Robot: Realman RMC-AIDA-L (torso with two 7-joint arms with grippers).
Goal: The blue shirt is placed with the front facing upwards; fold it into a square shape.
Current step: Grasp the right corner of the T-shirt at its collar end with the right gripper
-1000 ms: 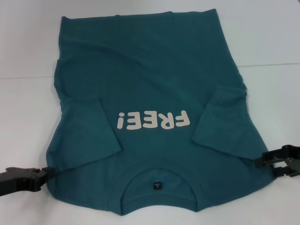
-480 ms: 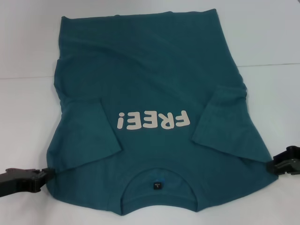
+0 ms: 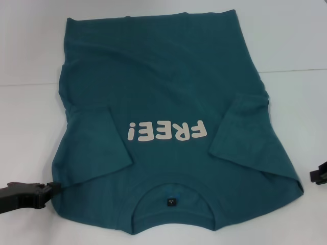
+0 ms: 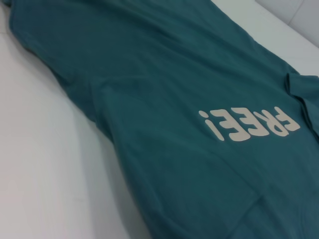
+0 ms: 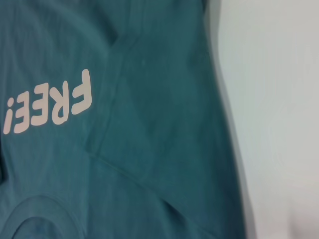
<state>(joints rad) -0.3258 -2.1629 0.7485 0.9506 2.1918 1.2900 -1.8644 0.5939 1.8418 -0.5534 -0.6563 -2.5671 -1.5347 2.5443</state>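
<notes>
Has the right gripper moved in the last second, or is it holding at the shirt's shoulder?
Yes. The right gripper has pulled outward, away from the dark teal-blue cotton T-shirt, toward the head view's right edge, clear of the shoulder corner.

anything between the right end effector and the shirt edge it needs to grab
Nothing visible. The right end effector sits off the blue shirt, with only bare white table between it and the shirt's near shoulder edge. The left end effector touches the opposite edge.

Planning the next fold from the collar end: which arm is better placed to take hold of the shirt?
Probably left. The left gripper sits at the blue shirt's near shoulder edge, while the right gripper is apart from the cloth at the view's edge.
</notes>
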